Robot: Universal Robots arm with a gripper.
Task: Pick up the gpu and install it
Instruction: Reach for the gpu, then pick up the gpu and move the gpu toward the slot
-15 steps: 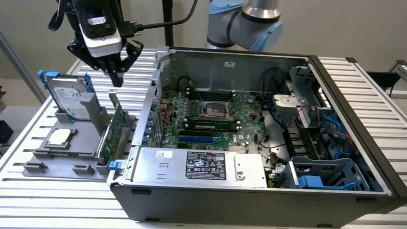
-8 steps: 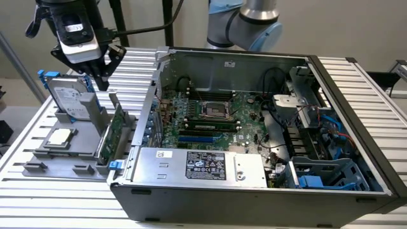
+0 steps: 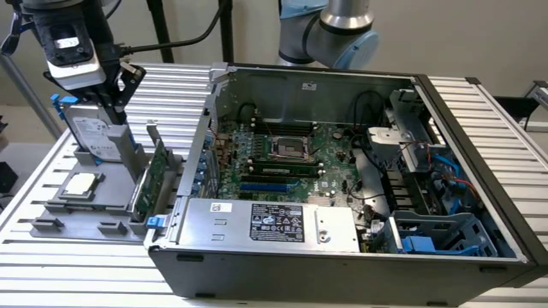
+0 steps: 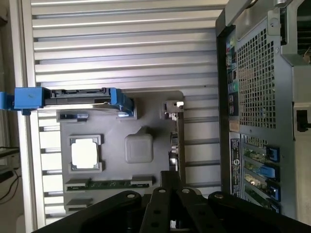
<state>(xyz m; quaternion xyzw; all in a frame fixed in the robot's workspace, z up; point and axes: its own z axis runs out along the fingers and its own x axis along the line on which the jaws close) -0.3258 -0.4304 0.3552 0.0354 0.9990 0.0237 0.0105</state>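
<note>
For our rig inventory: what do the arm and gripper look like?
The arm has a silver tube and pale blue joint caps. The gripper is black with bar linkages; a grey box with a white label sits above it, trailing a black cable.

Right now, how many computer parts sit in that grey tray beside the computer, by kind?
Hard drive: 1
Processor chip: 1
Memory stick: 1
Green card: 1
Total: 4
</note>
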